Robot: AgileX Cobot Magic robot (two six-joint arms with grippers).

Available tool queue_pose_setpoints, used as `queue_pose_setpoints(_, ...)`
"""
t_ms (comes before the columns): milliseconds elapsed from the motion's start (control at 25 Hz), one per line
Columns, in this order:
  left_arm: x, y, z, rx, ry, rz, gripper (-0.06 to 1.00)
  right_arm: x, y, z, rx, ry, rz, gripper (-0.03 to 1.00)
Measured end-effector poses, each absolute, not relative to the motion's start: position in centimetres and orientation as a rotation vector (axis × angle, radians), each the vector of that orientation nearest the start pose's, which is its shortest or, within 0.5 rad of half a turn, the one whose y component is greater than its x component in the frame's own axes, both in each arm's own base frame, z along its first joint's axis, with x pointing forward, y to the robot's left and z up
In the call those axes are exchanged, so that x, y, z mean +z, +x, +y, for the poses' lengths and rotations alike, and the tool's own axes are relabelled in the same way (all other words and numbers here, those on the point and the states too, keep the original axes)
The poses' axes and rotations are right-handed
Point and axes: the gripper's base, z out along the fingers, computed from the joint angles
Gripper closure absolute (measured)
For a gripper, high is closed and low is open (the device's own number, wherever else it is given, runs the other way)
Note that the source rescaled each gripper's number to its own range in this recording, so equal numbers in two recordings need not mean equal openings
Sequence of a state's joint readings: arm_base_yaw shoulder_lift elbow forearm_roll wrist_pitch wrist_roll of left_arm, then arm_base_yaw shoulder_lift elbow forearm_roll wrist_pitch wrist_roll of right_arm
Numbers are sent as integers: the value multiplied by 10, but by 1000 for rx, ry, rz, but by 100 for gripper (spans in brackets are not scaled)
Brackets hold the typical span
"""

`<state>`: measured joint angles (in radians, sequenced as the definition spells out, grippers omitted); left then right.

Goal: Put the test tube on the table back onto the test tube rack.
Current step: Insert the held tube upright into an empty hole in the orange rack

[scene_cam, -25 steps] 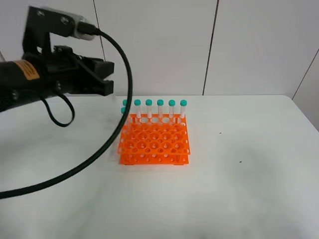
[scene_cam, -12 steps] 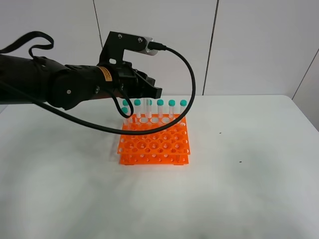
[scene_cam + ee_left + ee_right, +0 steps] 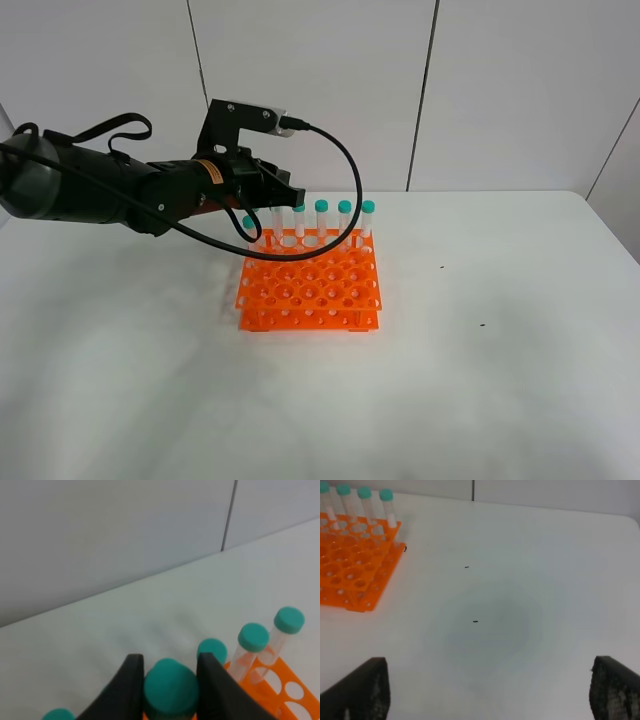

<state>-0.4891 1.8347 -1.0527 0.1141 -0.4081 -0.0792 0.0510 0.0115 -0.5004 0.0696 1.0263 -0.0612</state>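
My left gripper [image 3: 274,198] hangs over the back row of the orange test tube rack [image 3: 310,290]. In the left wrist view it [image 3: 170,680] is shut on the teal cap of an upright test tube [image 3: 170,690], with the black fingers [image 3: 129,690] on either side of the cap. The held tube's lower part is hidden, so I cannot tell if it sits in a hole. Several other capped tubes [image 3: 345,215] stand in the rack's back row, and also show in the left wrist view [image 3: 253,637]. My right gripper [image 3: 490,690] is open above the bare white table [image 3: 520,605].
The table [image 3: 480,380] stretches wide to the right and in front of the rack. The left arm's black cable [image 3: 340,170] loops above the back row. The rack shows at a corner of the right wrist view [image 3: 350,565]. A grey panelled wall stands behind.
My left arm has swung from the far left to the rack's back row with the tube, then dropped lower, and is still moving.
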Motion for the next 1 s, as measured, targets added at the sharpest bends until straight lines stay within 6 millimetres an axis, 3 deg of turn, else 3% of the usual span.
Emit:
queue_pose_setpoints(200,203,359,-195,-360,514,1822,94,280,-2,5,78,-115,2017,8)
queue_pose_setpoints(680,205,366,-186,-346,486,1779,94,280,-2,5,78,-115,2017,8)
queue_pose_setpoints(1000,190,356,-181,-380,450,1820,94,280,-2,5,78,-115,2017,8)
